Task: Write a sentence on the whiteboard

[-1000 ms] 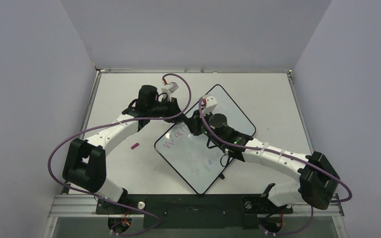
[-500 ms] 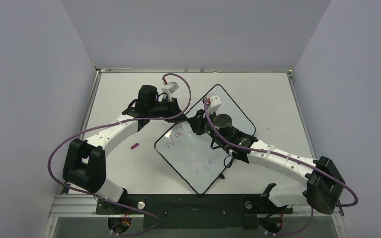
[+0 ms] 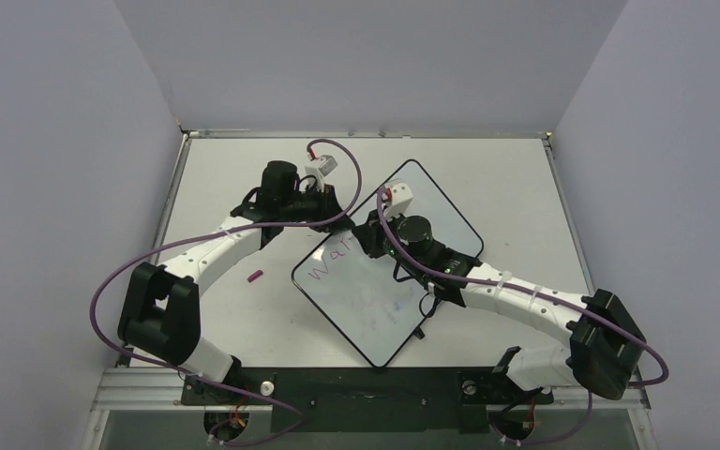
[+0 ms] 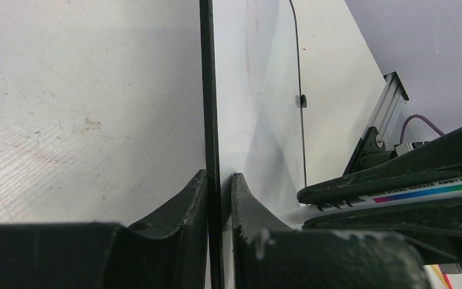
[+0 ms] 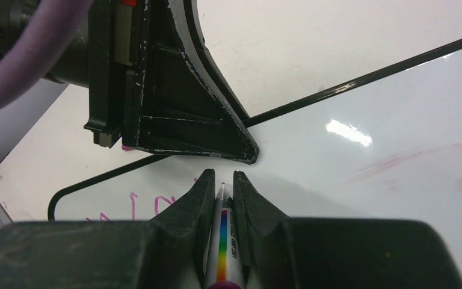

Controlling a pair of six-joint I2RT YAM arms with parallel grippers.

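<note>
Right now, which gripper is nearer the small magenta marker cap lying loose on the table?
Left. The left gripper clamps the whiteboard's edge above the cap; the right gripper sits farther, over the board.

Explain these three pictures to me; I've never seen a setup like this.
Two robot arms are bolted at the near edge of a table. The overhead picture looks down on both. The other two pictures come from small cameras on each wrist, so each shows its own black fingers up close. On the table lies a whiteboard with pink writing begun on it, and a small pink marker cap lies to its left. The left gripper is shut on the whiteboard's edge, steadying it. The right gripper is shut on a marker, its tip down at the board.
</note>
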